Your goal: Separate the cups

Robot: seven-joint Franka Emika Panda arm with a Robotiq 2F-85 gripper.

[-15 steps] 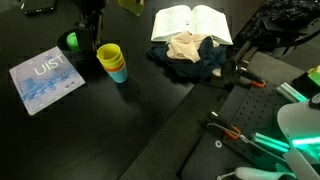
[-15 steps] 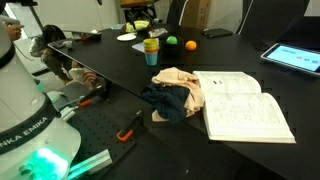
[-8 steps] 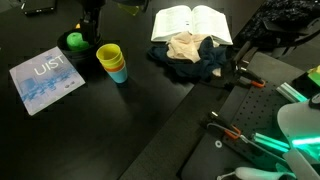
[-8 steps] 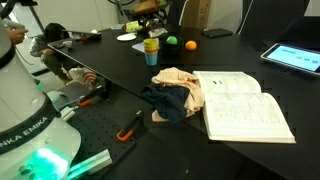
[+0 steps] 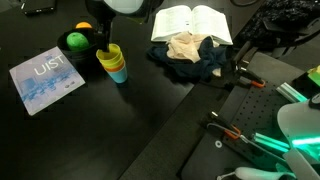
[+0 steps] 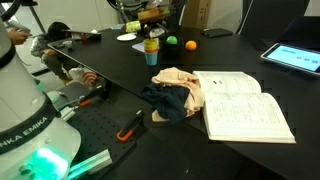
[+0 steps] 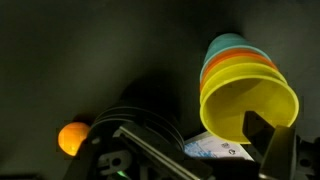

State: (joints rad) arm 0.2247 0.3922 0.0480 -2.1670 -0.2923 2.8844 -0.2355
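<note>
The cups (image 5: pixel 112 62) stand nested in one stack on the black table, with a yellow one on top and light blue showing at the base. They also show in the other exterior view (image 6: pixel 151 48). In the wrist view the stack (image 7: pixel 248 98) shows its yellow rim, with orange and blue bands behind. My gripper (image 5: pixel 103 42) hangs just above and beside the stack, also visible in the other exterior view (image 6: pixel 150 22). It is open and empty (image 7: pixel 205 150), and one finger overlaps the yellow rim.
A green ball (image 5: pixel 74 41) and an orange ball (image 5: pixel 84 27) lie close behind the cups. A blue booklet (image 5: pixel 45 78) lies to one side. An open book (image 5: pixel 190 22) and a heap of cloth (image 5: pixel 192 52) lie further along. A tablet (image 6: pixel 295 57) lies at the far edge.
My gripper has come down and moved toward the cup stack, with more of the arm now in the exterior view. The cups have not moved.
</note>
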